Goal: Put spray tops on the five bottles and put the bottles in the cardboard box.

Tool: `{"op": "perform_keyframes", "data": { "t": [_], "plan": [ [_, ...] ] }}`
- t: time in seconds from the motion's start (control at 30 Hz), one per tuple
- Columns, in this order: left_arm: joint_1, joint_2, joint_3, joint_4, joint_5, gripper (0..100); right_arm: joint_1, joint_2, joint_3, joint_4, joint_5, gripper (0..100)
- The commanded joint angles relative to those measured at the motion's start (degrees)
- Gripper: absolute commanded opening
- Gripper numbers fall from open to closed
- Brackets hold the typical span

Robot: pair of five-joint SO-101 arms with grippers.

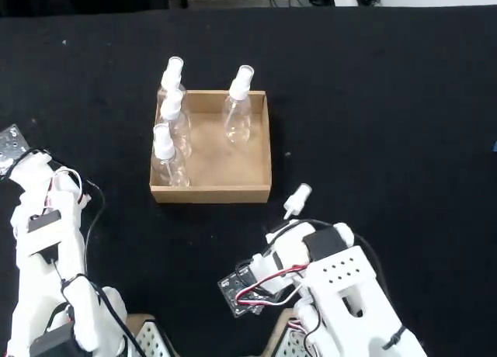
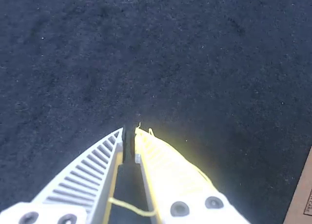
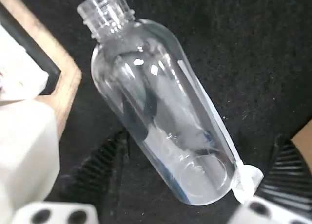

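The cardboard box (image 1: 210,192) sits mid-table. Capped clear bottles stand in it: three along its left wall (image 1: 172,124) and one at the back right (image 1: 238,112). A loose white spray top (image 1: 297,199) lies on the mat off the box's front right corner. My right gripper (image 3: 200,139) is open low over the mat in front of the box, with an uncapped clear bottle (image 3: 161,112) lying on its side between the fingers. My left gripper (image 2: 130,132) is shut on nothing above bare mat, left of the box.
Black cloth covers the table. The left arm (image 1: 43,217) stands at the front left and the right arm (image 1: 342,279) at the front right. A strip of cardboard (image 2: 302,195) shows beside the left gripper. Open mat lies right of and behind the box.
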Motion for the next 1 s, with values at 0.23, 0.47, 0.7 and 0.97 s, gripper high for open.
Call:
{"op": "perform_keyframes", "data": {
  "t": [0.23,0.47,0.7,0.97],
  "plan": [
    [-0.6,-2.0,-0.6,-1.0,0.6,3,-0.3,1.4,1.5,1.1,-3.8,4.1],
    [-0.6,-2.0,-0.6,-1.0,0.6,3,-0.3,1.6,-10.9,7.3,-13.3,4.9],
    [-0.6,-2.0,-0.5,-1.0,0.6,3,10.6,1.7,-29.7,20.1,-17.3,4.9],
    [-0.5,-2.0,-0.5,-1.0,0.6,3,42.8,3.3,-31.1,2.5,-32.2,4.9]
  ]
}}
